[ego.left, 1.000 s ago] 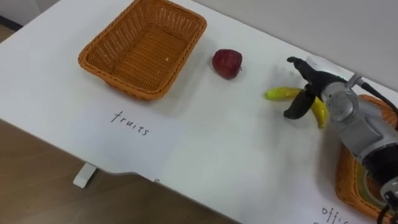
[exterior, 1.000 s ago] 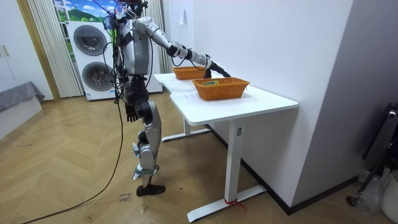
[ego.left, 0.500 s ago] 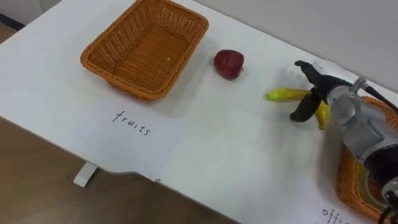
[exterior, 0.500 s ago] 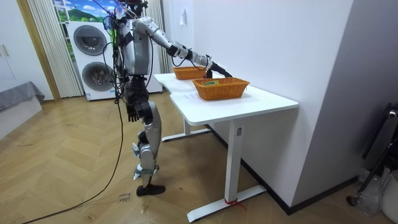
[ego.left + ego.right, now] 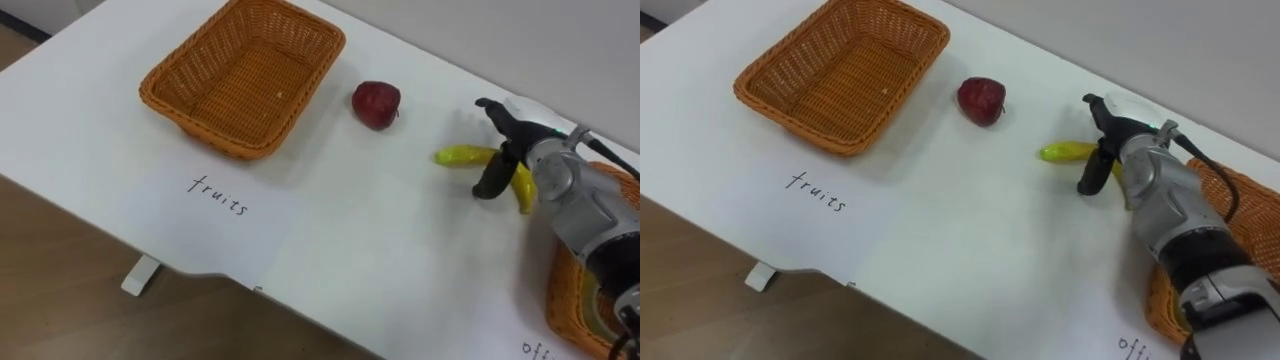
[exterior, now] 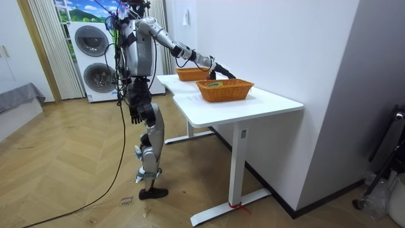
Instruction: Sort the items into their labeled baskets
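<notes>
Upper left of the left eye view has the empty wicker fruit basket (image 5: pixel 245 75) sitting on the white table (image 5: pixel 380 240). A paper label (image 5: pixel 225 210) lies just below it near the table's front edge. Right of the basket, a bit apart from it, there's a dark red apple (image 5: pixel 376 104).

Right of centre is the banana (image 5: pixel 462 156), lying flat on the table. Its visible left part runs pretty much level across the frame, with the tip pointing left toward the apple. A second yellow stretch angles down toward the lower right on the far side of the hand, and it's hard to say whether that's one bent fruit or two.

The right hand (image 5: pixel 520 150) is right over the bend, its arm coming in from the lower right corner. Its fingers (image 5: pixel 487 106) are spread wide: one dark digit sticks up toward the top of the frame, another hooks down across the banana, not clamped.

The office basket (image 5: pixel 557 290) is at the right edge, under the forearm.

In the room view the robot stands upright at the table's near edge, its right arm stretched out over the tabletop. The left hand (image 6: pixel 133 115) hangs by the hip.
</notes>
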